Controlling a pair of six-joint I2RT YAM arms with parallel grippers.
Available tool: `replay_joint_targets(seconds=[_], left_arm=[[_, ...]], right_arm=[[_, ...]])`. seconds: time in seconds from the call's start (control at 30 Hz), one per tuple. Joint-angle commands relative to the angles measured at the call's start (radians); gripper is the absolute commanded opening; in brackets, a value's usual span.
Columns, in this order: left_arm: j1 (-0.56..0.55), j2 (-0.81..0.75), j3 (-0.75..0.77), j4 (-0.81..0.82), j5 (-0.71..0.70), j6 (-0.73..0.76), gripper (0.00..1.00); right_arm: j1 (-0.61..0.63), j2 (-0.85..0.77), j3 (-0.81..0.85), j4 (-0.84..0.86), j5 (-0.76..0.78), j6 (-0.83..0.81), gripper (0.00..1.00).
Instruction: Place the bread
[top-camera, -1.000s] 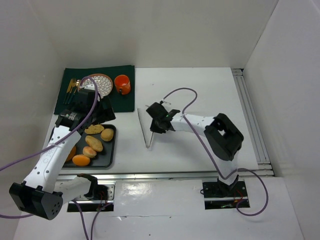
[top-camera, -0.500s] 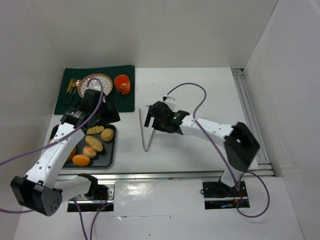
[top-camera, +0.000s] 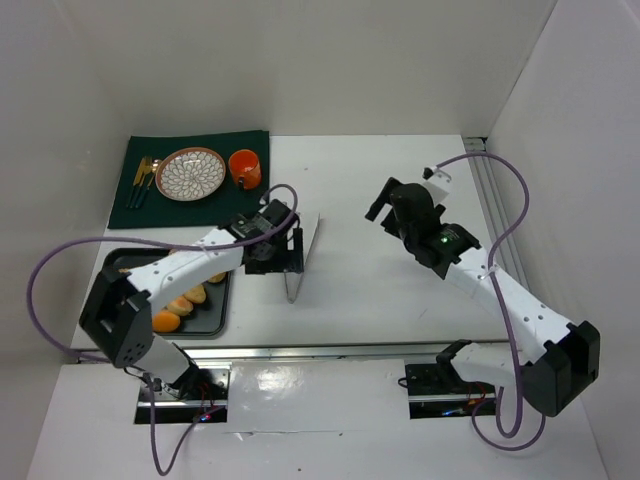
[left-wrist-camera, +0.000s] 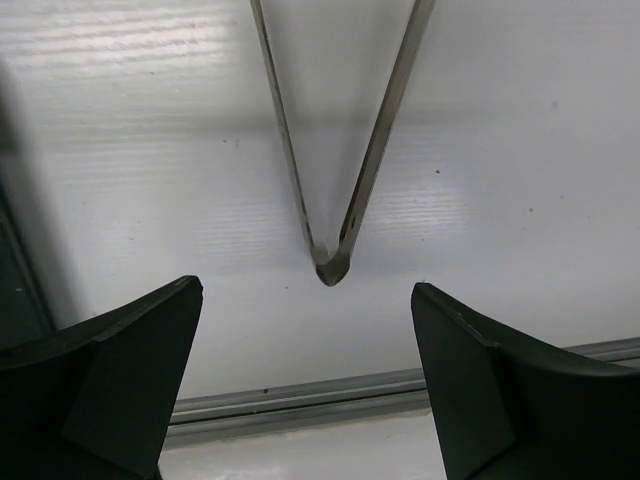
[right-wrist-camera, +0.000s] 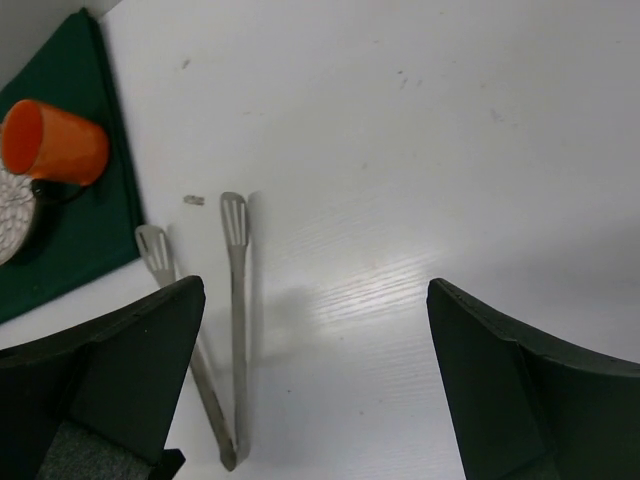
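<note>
Tongs (right-wrist-camera: 237, 330) lie under the left gripper (left-wrist-camera: 305, 295), jaws spread, likely to lift the bread (top-camera: 163, 321); right gripper (right-wrist-camera: 315, 290) also gapes empty.

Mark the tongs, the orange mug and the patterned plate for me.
tongs (right-wrist-camera: 233, 213): right wrist view, slotted tip of one arm.
orange mug (right-wrist-camera: 68, 148): right wrist view, side wall.
patterned plate (top-camera: 190, 173): top view, patterned centre.
</note>
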Motion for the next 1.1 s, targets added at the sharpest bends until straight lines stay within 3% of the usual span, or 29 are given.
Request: replay_joint_targets(seconds=[0.0,0.33,0.7,0.8,0.97,1.0,1.07], left_arm=[[-0.027,0.092,0.013,0.043,-0.020,-0.059,0.99],[-0.050,0.247,-0.006,0.178,-0.033,-0.041,0.99],[-0.039,0.436,0.149,0.147,-0.152,-0.084,0.98],[-0.030,0.462,0.174,0.159,-0.152,-0.084,0.90],[-0.030,0.443,0.174,0.126,-0.152,-0.093,0.66],[-0.030,0.411,0.174,0.113,-0.161,-0.084,0.54],[-0.039,0.370,0.174,0.052,-0.189,-0.068,0.47]], right_arm=[[-0.036,-0.045,-0.006,-0.051,0.035,-0.041,0.99],[-0.079,-0.092,-0.049,-0.031,-0.033,-0.066,0.99],[-0.121,-0.111,-0.104,-0.019,-0.067,-0.075,0.99],[-0.148,-0.111,-0.122,-0.008,-0.091,-0.095,0.99],[-0.180,-0.101,-0.133,0.001,-0.126,-0.095,0.99],[-0.180,-0.101,-0.133,0.001,-0.140,-0.106,0.99],[-0.202,-0.101,-0.133,0.001,-0.160,-0.115,0.99]])
